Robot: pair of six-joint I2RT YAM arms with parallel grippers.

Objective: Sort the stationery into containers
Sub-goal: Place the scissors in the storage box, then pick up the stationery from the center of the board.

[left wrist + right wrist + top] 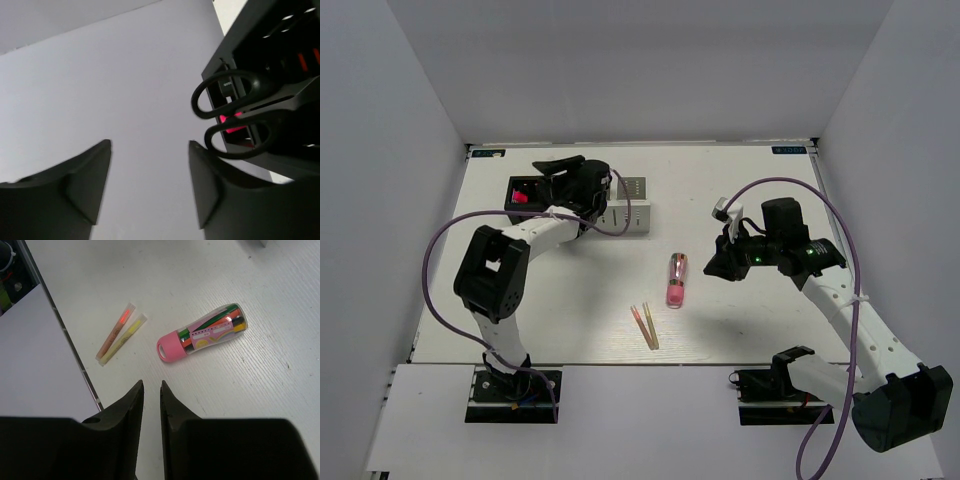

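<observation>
The left gripper (148,187) is spread wide, released, with only the blank wall showing between its two dark fingers (90,185); the fingertips are soft with blur. At two o'clock from them in the left wrist view, the looped handles of the black-handled scissors (235,112) stick out of the black organizer (280,45). The blades are hidden inside it, and the box itself is cut off by the frame edge. A pink-red patch (231,123) glows through the lower loop; what item it belongs to cannot be told. From above, the wrist hides part of this box, and the light grey organizer (632,212) just beside it at three o'clock is partly covered too.

The right gripper (151,400) is drawn almost together, a thin slit left between the fingers (131,410) and nothing in it. At one o'clock from the tips lies the pink-capped tube (202,332), on its side on the white table (260,390), coloured pens visible through its clear body. At eleven o'clock, well apart from the tube, two thin sticks (120,332) lie side by side and touching, one orange, one yellow, near the table's edge.
</observation>
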